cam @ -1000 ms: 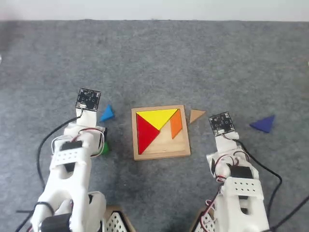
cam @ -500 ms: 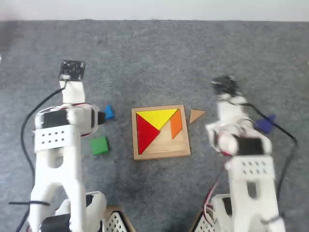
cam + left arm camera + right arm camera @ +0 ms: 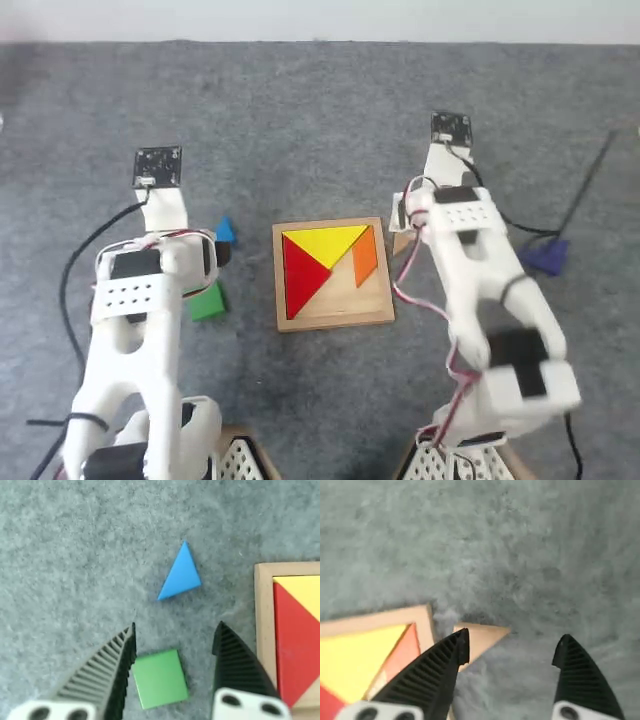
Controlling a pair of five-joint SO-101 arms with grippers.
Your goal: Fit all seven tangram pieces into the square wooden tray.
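Note:
The square wooden tray point(image 3: 334, 316) holds a yellow triangle point(image 3: 325, 243), a red triangle point(image 3: 300, 275) and an orange parallelogram point(image 3: 365, 255). My left gripper point(image 3: 176, 626) is open above the carpet, with the green square point(image 3: 159, 678) between its fingers and the light blue triangle point(image 3: 181, 573) just beyond them. My right gripper point(image 3: 515, 634) is open beside the tray's corner point(image 3: 427, 617). One of its fingers point(image 3: 445, 657) partly covers the tan triangle point(image 3: 485, 634). A dark blue triangle point(image 3: 545, 258) lies farther right.
Grey carpet covers the table. The tray's rim point(image 3: 262, 610) runs close to my left gripper's fingers. A black cable point(image 3: 585, 195) trails to the right of the right arm. The green square point(image 3: 207, 302) lies left of the tray.
Both arms rose, and the right arm stretched forward from its pulled-back pose. The right arm then swung left, over the tan triangle. The left arm settled over the green square.

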